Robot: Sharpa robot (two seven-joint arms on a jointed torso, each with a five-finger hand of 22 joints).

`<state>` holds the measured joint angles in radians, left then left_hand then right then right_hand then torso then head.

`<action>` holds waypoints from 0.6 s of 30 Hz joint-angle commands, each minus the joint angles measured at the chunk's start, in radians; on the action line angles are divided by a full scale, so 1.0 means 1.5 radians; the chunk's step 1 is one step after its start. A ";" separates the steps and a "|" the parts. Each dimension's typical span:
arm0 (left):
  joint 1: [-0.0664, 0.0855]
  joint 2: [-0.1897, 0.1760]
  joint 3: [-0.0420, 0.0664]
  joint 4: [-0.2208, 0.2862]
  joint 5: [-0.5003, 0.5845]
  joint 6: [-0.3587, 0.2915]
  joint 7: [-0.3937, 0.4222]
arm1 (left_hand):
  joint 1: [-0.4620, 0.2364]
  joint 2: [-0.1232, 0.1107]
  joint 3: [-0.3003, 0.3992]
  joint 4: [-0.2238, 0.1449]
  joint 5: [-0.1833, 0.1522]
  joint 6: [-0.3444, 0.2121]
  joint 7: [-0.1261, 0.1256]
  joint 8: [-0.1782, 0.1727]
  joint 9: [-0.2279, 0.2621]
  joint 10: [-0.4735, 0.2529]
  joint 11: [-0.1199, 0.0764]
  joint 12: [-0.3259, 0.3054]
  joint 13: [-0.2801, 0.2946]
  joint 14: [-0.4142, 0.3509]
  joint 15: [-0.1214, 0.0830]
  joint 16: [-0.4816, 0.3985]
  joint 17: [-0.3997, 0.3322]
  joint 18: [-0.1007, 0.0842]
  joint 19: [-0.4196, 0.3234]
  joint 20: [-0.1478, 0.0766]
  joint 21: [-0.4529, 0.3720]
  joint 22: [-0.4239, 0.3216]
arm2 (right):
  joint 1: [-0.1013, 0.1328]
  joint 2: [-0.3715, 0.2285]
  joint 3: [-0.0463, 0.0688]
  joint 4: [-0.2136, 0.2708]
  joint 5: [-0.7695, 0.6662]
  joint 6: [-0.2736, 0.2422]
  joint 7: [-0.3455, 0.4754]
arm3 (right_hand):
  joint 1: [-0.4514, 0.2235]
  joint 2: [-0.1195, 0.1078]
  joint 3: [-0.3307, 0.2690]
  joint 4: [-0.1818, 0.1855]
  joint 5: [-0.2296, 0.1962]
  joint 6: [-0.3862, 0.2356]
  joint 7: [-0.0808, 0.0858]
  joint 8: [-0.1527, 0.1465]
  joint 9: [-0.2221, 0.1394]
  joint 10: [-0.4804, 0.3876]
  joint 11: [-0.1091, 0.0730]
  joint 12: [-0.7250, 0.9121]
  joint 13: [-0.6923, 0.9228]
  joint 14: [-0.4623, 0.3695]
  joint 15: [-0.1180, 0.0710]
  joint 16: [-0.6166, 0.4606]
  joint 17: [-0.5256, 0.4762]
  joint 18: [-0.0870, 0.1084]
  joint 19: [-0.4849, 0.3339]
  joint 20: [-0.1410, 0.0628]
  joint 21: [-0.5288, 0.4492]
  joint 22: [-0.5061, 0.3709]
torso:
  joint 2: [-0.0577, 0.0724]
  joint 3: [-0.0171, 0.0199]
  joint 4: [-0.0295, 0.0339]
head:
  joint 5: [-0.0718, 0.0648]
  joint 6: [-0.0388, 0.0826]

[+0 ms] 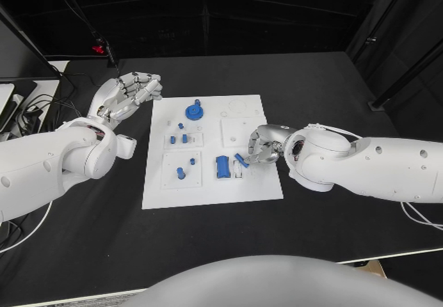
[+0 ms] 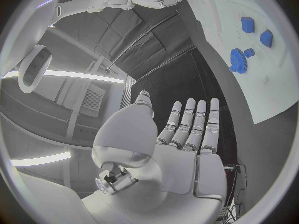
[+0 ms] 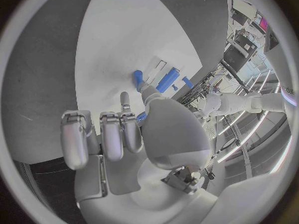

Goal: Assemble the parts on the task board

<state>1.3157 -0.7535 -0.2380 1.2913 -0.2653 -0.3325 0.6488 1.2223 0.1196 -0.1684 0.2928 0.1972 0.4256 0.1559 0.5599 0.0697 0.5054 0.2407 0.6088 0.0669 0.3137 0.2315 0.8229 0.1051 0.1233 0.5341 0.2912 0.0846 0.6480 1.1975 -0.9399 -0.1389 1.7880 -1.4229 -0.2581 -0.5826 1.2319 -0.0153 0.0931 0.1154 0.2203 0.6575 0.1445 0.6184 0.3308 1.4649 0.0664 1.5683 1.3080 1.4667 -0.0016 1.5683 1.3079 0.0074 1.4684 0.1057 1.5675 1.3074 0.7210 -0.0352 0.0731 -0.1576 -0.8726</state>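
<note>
At task board (image 1: 263, 185) right edge: small blue part (image 1: 241, 160) pinched in right hand (image 1: 262, 144) fingers, long axis angled toward blue block (image 1: 223, 167) just beside. Left hand (image 1: 129, 94) held well apart, fingers spread, nothing gripped.

A robotics test lab is indicated. A black table (image 1: 231, 236) is enclosed by dark curtain walls (image 1: 231, 25), with monitors (image 3: 239, 55) and strip ceiling lights (image 2: 74, 74) seen beyond, and cables (image 1: 32, 112) are run along the table's edge.
</note>
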 commanded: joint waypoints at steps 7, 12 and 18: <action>0.001 0.000 0.001 0.001 0.002 0.005 0.005 | 0.000 0.006 -0.005 -0.001 0.003 -0.005 0.087 0.002 -0.001 -0.004 0.002 0.004 -0.001 -0.001 0.001 0.002 -0.001 -0.004 0.000 -0.002 0.004 -0.001 | -0.001 0.005 0.000 0.001 -0.023 0.001 0.000 | -0.003 -0.002 0.002 0.009 -0.008 -0.004 0.001 0.004 -0.003 0.071 0.007 0.002 0.175 0.069 0.004 0.002 0.175 -0.005 0.068 0.005 0.002 0.176 | 0.000 -0.0004 0.0005 | 0.000 0.000; 0.001 0.000 0.001 0.002 0.002 0.005 0.004 | 0.000 0.006 -0.005 -0.001 0.003 -0.005 0.087 0.002 -0.001 -0.004 0.002 0.004 -0.001 -0.001 0.001 0.002 -0.001 -0.004 0.000 -0.002 0.004 -0.001 | -0.001 0.007 0.000 0.000 -0.012 -0.003 0.004 | -0.010 -0.004 -0.001 0.015 -0.010 -0.002 0.001 0.007 -0.004 0.071 0.007 0.002 0.175 0.069 0.005 0.002 0.175 -0.005 0.068 0.006 0.002 0.176 | 0.000 -0.0004 -0.0001 | 0.001 0.000; 0.001 0.000 0.001 0.003 0.002 0.005 0.004 | 0.000 0.006 -0.005 -0.001 0.003 -0.005 0.087 0.003 -0.001 -0.004 0.002 0.004 -0.001 -0.001 0.001 0.003 -0.001 -0.004 0.000 -0.002 0.005 -0.001 | -0.001 0.013 0.000 -0.004 0.002 0.020 -0.005 | -0.011 -0.004 -0.001 0.016 -0.009 -0.003 0.001 0.007 -0.005 0.071 0.007 0.002 0.175 0.069 0.005 0.002 0.175 -0.005 0.068 0.006 0.002 0.176 | -0.001 -0.0004 0.0002 | 0.000 0.000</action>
<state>1.3157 -0.7539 -0.2380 1.2932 -0.2653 -0.3320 0.6486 1.2226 0.1193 -0.1711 0.2901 0.1972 0.4256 0.1559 0.5599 0.0697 0.5054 0.2408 0.6088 0.0669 0.3136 0.2315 0.8227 0.1043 0.1233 0.5341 0.2912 0.0845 0.6481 1.1946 -0.9222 -0.1389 1.7819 -1.4333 -0.2493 -0.5857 1.2250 -0.0223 0.0917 0.1339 0.2100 0.6576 0.1445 0.6234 0.3248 1.4685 0.0699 1.5683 1.3080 1.4667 -0.0016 1.5683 1.3078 0.0074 1.4647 0.1093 1.5675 1.3074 0.7204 -0.0359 0.0730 -0.1569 -0.8726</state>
